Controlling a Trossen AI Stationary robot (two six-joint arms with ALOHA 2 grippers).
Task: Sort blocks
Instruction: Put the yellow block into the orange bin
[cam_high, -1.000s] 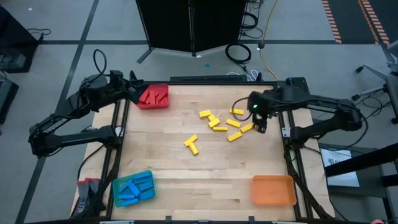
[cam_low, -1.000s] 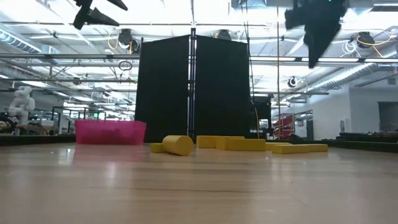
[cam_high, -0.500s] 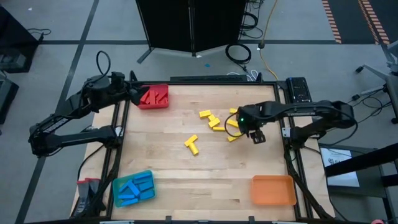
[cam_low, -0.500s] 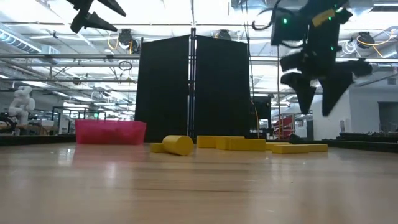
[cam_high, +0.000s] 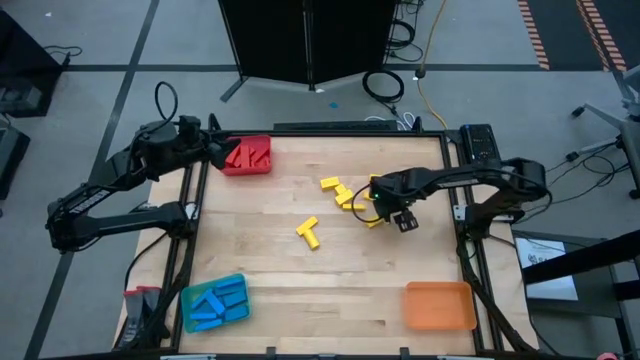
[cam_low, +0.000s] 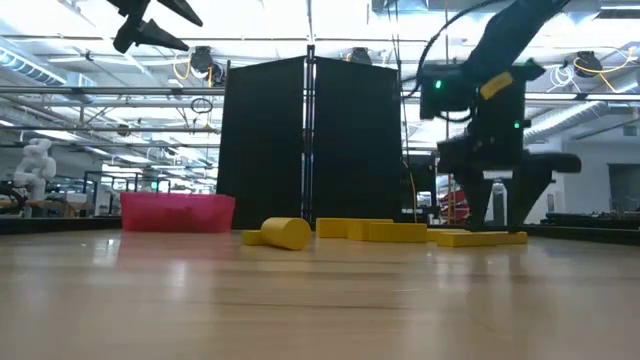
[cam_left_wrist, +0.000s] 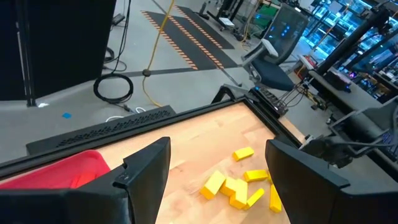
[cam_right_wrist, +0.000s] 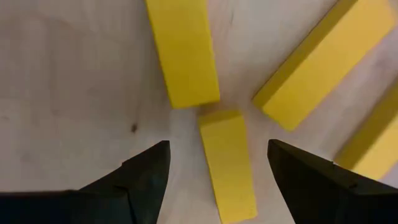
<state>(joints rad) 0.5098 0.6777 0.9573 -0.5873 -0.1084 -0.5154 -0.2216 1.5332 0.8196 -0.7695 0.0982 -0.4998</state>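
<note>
The right tool (cam_high: 401, 215) is being held low over the scattered yellow blocks (cam_high: 347, 198) near the far right part of the desk (cam_high: 340, 285), fingers spread and released, with one yellow block (cam_right_wrist: 227, 162) lying between them, ungrasped. The left tool (cam_high: 215, 148) is being kept raised beside the red tray (cam_high: 246, 157), also released. Blue blocks (cam_high: 215, 301) are lying in the blue tray (cam_high: 188, 299).

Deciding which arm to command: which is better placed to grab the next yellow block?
Right. The right gripper hangs open directly over the yellow blocks, one block between its fingers. The left gripper waits open by the red tray.
</note>
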